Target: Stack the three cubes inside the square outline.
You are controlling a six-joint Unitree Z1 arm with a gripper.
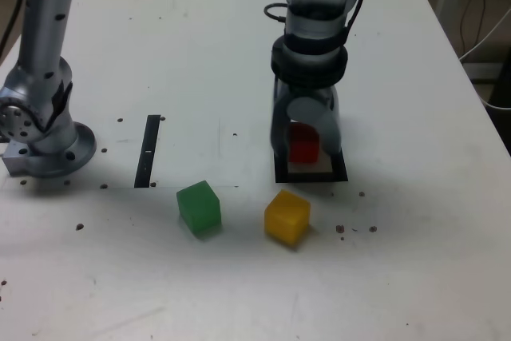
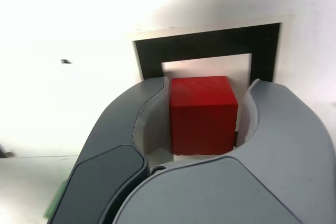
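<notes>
Red cube (image 2: 202,113) sits loose between the open jaws in the square outline (image 2: 210,43); next, fetch another.

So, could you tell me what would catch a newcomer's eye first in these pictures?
Most striking is the red cube between the jaws of the gripper, right on the white centre of the square outline near the table's middle. Next come the green cube and the yellow cube, loose on the white table nearer the exterior camera, green on that view's left. The jaws are open, not clamping the red cube.
</notes>
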